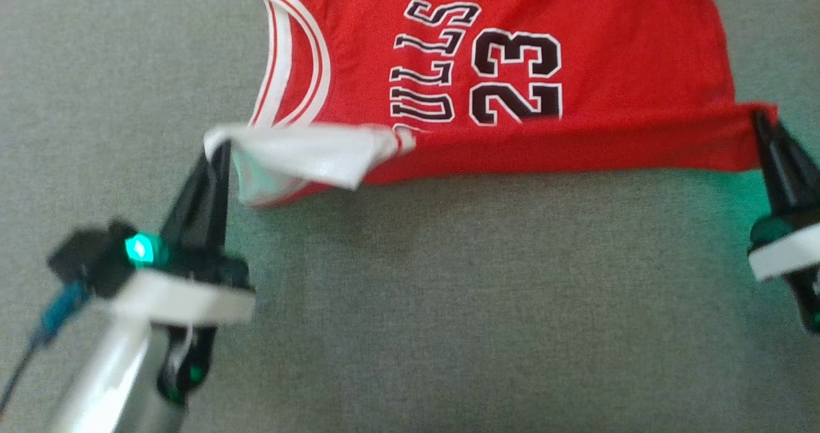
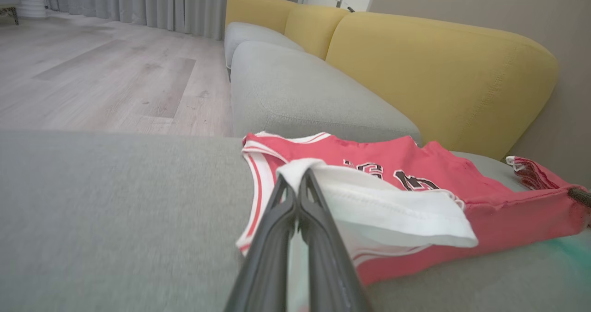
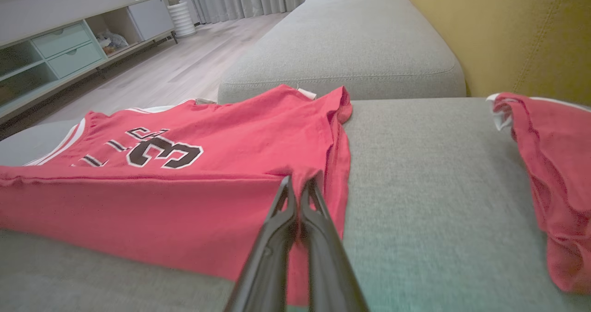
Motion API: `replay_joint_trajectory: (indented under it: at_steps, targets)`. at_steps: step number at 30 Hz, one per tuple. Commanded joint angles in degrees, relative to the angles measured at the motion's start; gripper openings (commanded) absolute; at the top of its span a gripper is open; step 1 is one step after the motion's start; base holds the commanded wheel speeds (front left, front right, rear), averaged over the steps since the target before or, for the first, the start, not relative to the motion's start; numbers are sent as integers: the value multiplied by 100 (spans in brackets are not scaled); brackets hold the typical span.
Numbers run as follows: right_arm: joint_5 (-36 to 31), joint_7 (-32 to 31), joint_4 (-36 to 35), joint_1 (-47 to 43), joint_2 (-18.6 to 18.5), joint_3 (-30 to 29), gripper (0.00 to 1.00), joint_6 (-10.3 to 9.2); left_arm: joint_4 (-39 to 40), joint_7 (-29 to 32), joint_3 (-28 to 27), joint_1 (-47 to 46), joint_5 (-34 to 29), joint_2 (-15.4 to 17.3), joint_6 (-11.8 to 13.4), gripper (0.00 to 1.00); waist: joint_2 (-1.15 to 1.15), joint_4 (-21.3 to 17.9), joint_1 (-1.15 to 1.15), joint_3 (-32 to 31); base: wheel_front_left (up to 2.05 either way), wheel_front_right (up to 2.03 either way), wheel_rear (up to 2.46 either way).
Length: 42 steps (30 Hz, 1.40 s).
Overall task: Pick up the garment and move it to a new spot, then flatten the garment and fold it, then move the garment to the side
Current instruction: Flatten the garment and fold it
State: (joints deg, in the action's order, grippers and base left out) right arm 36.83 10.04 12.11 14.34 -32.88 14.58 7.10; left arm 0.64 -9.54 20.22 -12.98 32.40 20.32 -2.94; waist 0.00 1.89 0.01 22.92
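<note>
Left and right jaws clamp the near edge of the jersey (image 1: 596, 68), seemingly mid-fold. Carry both corners forward, level and taut.

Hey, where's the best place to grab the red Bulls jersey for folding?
By the two ends of its near edge, approached from the robot's side: the jersey lies flat, and the left gripper and right gripper pinch those ends, holding that edge lifted.
</note>
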Motion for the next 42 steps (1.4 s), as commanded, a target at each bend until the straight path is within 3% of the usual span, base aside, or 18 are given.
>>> replay_joint_trajectory:
  at_steps: [1, 4, 9, 10, 11, 12, 15, 21, 29, 33, 38, 40, 42]
  targets:
    - [31, -17, -88, 63, -187, 60, 0, 39, 115, 7, -259, -329, 5, 96, -26, 0, 0, 8, -1, 124, 0, 0, 0]
    - [24, -136, 206, 747, -217, 186, 0, 39, -384, 282, -189, -1448, 56, 52, -185, 0, 0, -7, -1, 399, 0, 0, 0]
    - [25, -185, 501, 1365, -161, 417, 0, 39, -1037, 447, -107, -2337, 94, 0, -287, 0, 0, -81, -1, 616, 0, 0, 0]
    - [28, -182, 570, 1471, -130, 474, 38, 39, -1163, 477, -96, -2446, 100, -9, -294, 0, 0, -102, -1, 644, 0, 0, 0]
    - [22, -163, 637, 1564, -99, 530, 100, 39, -1272, 490, -80, -2530, 105, -24, -301, 37, 0, -117, -1, 661, 0, 0, 0]
    - [20, -103, 697, 1645, -62, 565, 100, 39, -1356, 459, -73, -2595, 97, -37, -306, 100, 0, -129, -1, 672, 0, 0, 0]
    - [5, 86, 842, 1770, 23, 666, 100, 39, -1486, 237, -11, -2616, -34, -30, -312, 100, 0, -160, -1, 670, 0, 0, 0]
    - [55, 422, 886, 1614, 156, 658, 100, 39, -1532, -160, 123, -1886, -553, 75, 216, 100, 0, -191, -1, 534, 0, 0, 0]
    - [73, 489, 895, 1370, 244, 603, 100, 39, -1886, 119, 188, -1246, -573, -30, 758, 100, 0, -258, -1, 472, 0, 0, 0]
    - [82, 493, 899, 1349, 264, 577, 100, 39, -2025, 345, 298, -1153, -580, -66, 819, 100, 0, -284, -1, 471, 0, 0, 0]
    - [65, 495, 911, 1316, 288, 499, 100, 39, -2067, 553, 480, -1072, -539, -113, 713, 99, 0, -296, -1, 456, 0, 0, 0]
    - [59, 495, 948, 1299, 294, 484, 100, 39, -2087, 675, 541, -1038, -526, -108, 693, 53, 0, -287, -1, 443, 0, 0, 0]
    - [64, 495, 1010, 1284, 304, 487, 100, 39, -2086, 811, 614, -1005, -506, -94, 642, 29, 0, -272, -1, 426, 0, 0, 0]
